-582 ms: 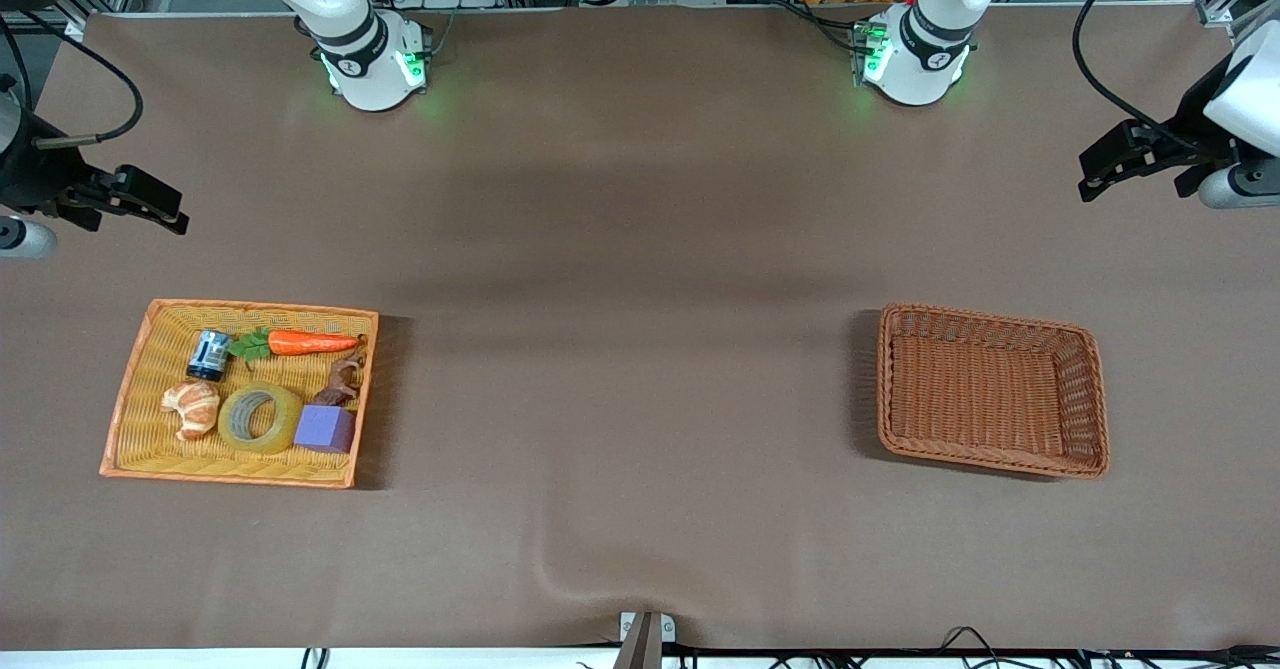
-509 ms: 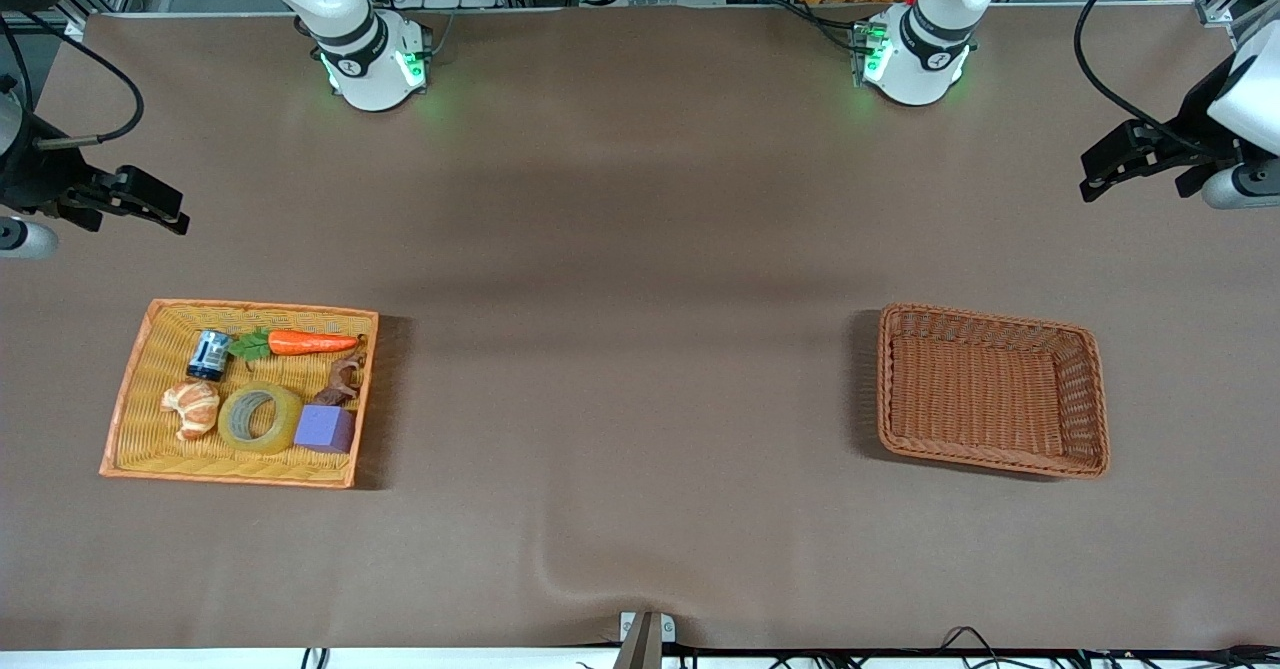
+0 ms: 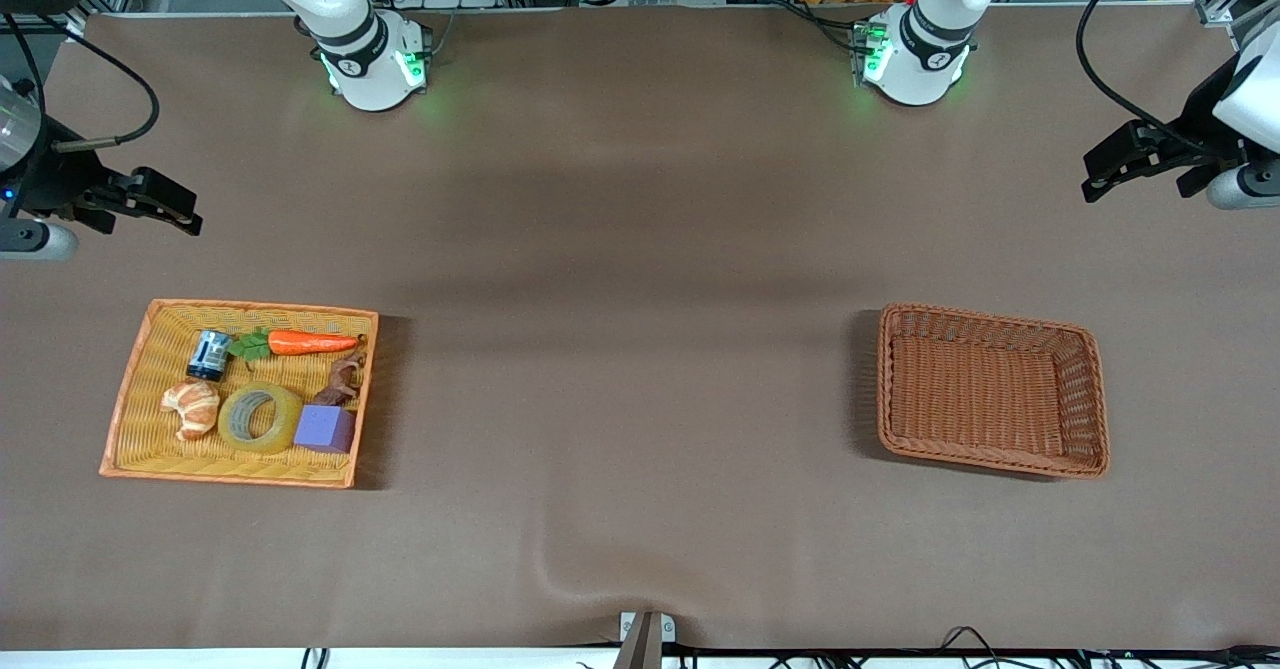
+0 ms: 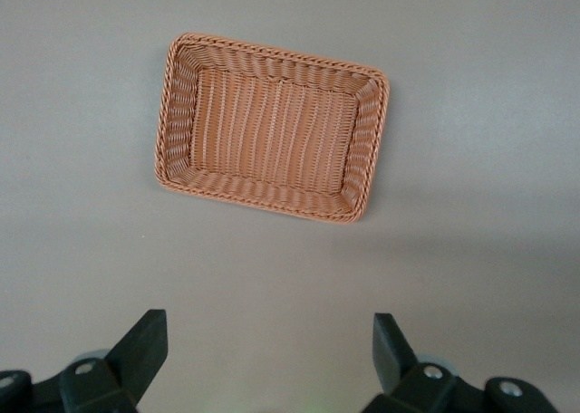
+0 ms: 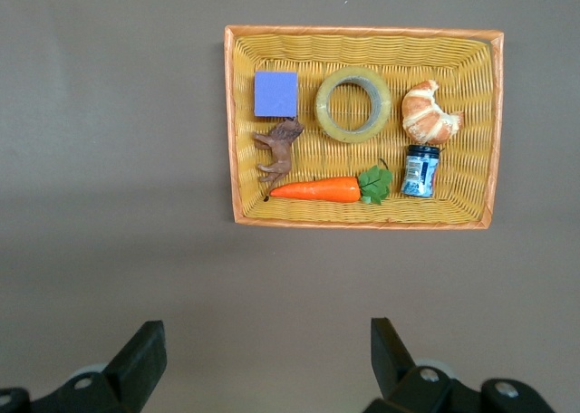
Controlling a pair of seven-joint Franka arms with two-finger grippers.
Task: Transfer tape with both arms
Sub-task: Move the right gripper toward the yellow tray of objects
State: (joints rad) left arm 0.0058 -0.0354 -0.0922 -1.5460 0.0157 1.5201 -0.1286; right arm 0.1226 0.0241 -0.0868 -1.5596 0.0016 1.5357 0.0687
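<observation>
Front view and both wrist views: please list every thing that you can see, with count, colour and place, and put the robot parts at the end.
tape: 1, yellowish, in the yellow tray, between croissant and purple cube.
croissant: 1, golden, in the tray.
purple cube: 1, in the tray.
carrot: 1, orange with green leaves, in the tray.
small can: 1, blue, beside the carrot's leaves.
brown figurine: 1, in the tray.
yellow tray: 1, toward the right arm's end.
brown basket: 1, toward the left arm's end.
table: 1, brown.
right gripper: black, open, over bare table.
left gripper: black, open, over bare table.
</observation>
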